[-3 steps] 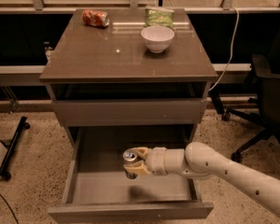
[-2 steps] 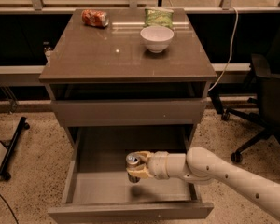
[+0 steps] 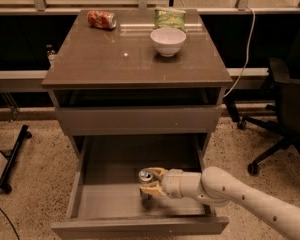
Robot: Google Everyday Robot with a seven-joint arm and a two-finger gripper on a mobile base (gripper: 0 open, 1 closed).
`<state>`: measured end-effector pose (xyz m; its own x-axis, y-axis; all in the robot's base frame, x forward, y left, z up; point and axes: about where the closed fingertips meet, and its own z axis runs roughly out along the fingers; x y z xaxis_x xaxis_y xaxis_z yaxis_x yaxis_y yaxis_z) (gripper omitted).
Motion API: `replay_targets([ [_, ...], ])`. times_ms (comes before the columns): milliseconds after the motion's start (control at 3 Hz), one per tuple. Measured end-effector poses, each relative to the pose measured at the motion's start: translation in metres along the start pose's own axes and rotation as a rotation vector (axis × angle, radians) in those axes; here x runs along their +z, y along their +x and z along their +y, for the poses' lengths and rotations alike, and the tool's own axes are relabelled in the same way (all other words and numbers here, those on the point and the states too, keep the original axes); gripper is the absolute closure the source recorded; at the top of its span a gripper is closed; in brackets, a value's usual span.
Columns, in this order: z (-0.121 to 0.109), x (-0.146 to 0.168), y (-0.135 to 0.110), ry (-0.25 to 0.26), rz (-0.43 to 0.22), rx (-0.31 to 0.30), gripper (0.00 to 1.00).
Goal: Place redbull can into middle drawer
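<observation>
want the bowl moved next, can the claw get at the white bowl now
Probably not yet: the claw is down in the open middle drawer, shut on the redbull can. The white bowl stands uncovered on the cabinet top, so once the claw is free the way looks open.

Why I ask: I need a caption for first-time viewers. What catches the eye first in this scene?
The pale robot arm extends in from the lower right, its gripper closed around a slim drink can standing upright inside the open drawer low in the cabinet. Next comes the brown tabletop above, with a white bowl, a crushed orange can and a green bag towards its far edge.
</observation>
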<state>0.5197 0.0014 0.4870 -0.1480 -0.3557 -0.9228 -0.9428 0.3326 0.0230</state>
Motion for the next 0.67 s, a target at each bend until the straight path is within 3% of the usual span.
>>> replay_targets([
  [333,-0.0021,-0.0019,0.0114,0.019,-0.004,-0.005,1.0],
  [667,-0.0023,-0.0047,0.0197,0.037,0.002,-0.001,0.84],
])
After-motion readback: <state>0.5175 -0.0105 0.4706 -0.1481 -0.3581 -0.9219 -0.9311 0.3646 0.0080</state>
